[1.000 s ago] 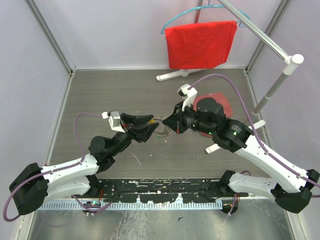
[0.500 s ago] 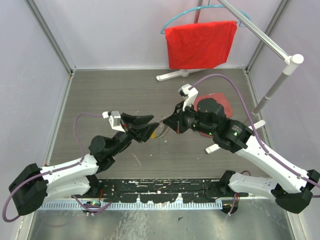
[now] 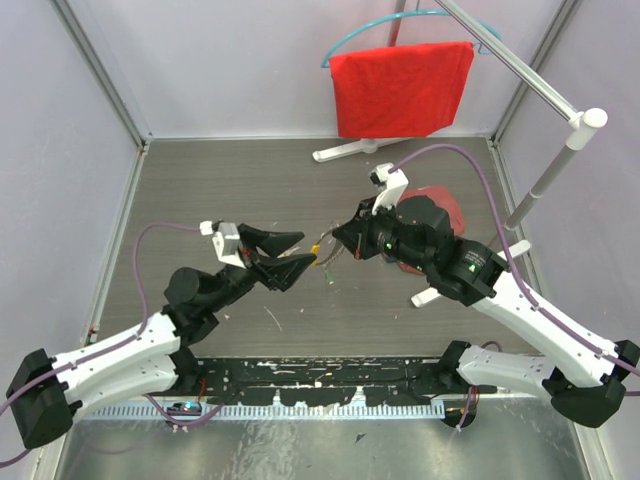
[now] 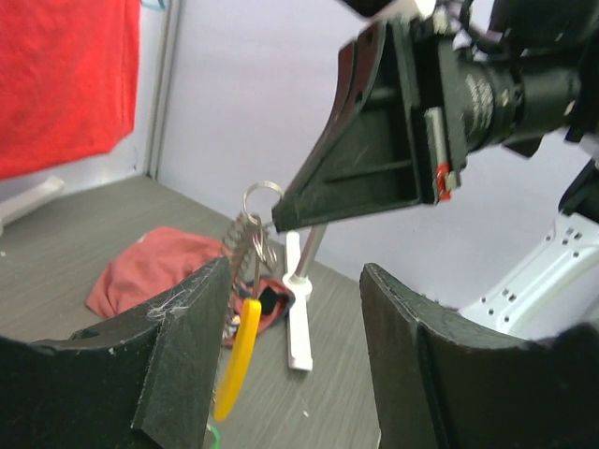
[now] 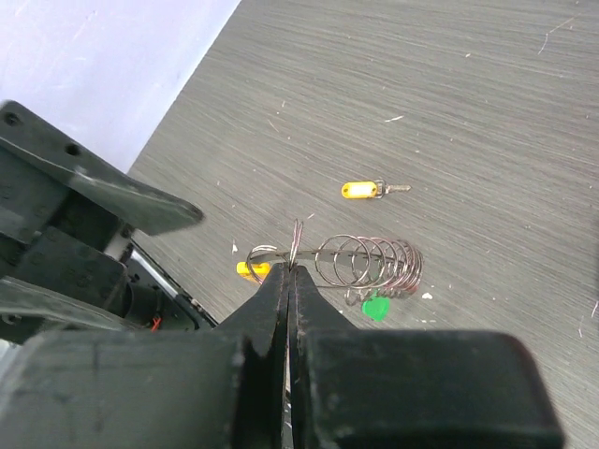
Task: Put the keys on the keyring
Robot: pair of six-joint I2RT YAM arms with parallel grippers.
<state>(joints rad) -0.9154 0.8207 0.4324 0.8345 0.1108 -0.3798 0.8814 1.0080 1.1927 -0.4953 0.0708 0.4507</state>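
Left gripper (image 4: 295, 281) nearest: fingers (image 4: 182, 365) spread wide, nothing between them. Keyring (image 5: 370, 267) hangs just beside 1 finger. Right gripper (image 5: 288, 271) at 2 o'clock of the left, fingers pressed together, pinching the keyring by its small end loop. Wire coil and yellow curved section (image 4: 239, 355) dangle above the table (image 3: 200, 190). Green key (image 5: 376, 307) at 6 o'clock of the coil; hung or lying, cannot tell. Gold-orange key (image 5: 365, 190) flat on the table at 12 o'clock, apart. Farther: crumpled red cloth (image 3: 443, 206), then red towel (image 3: 400, 88) on a hanger.

pale lilac walls (image 3: 230, 60) enclose a grey wood-grain floor (image 3: 220, 190), a white rack (image 3: 592, 119) standing back right.
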